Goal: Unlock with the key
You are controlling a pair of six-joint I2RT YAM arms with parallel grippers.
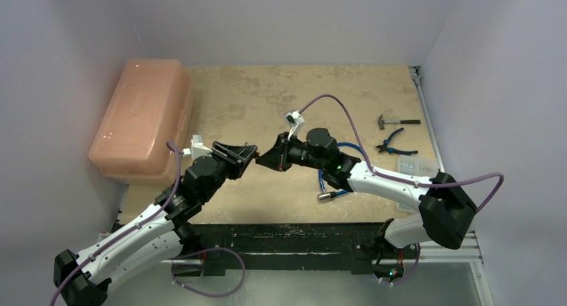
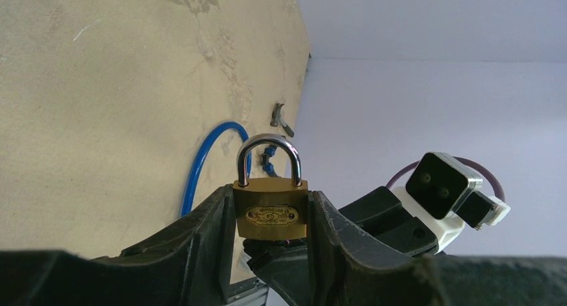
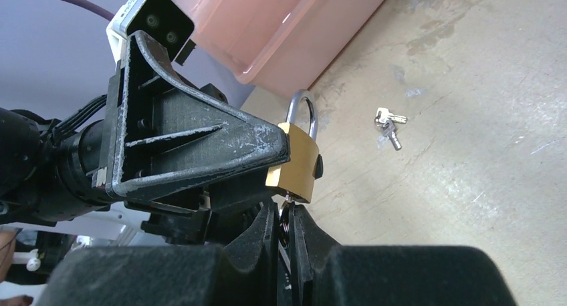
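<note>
Brass padlock (image 2: 271, 216) is clamped by its two sides in my left gripper (image 2: 270, 198), which is closed only as far as the body's width. It is held up off the bench (image 1: 281, 99), roughly over the middle. Its shackle (image 2: 269, 145) looks seated at both ends. My right gripper (image 3: 285, 212) comes at it from underneath, narrowed almost to a slit and pinching the key (image 3: 286, 202). The key's tip meets the bottom face of the padlock, but I cannot tell how far in it sits. A spare bunch of keys (image 3: 388, 124) lies on the bench beyond. A pink box (image 1: 144, 115) stands at the far left. A hammer (image 1: 394, 121) and pliers (image 1: 394, 144) lie at the right edge, and a blue cable (image 2: 200, 166) loops under the right arm.
</note>
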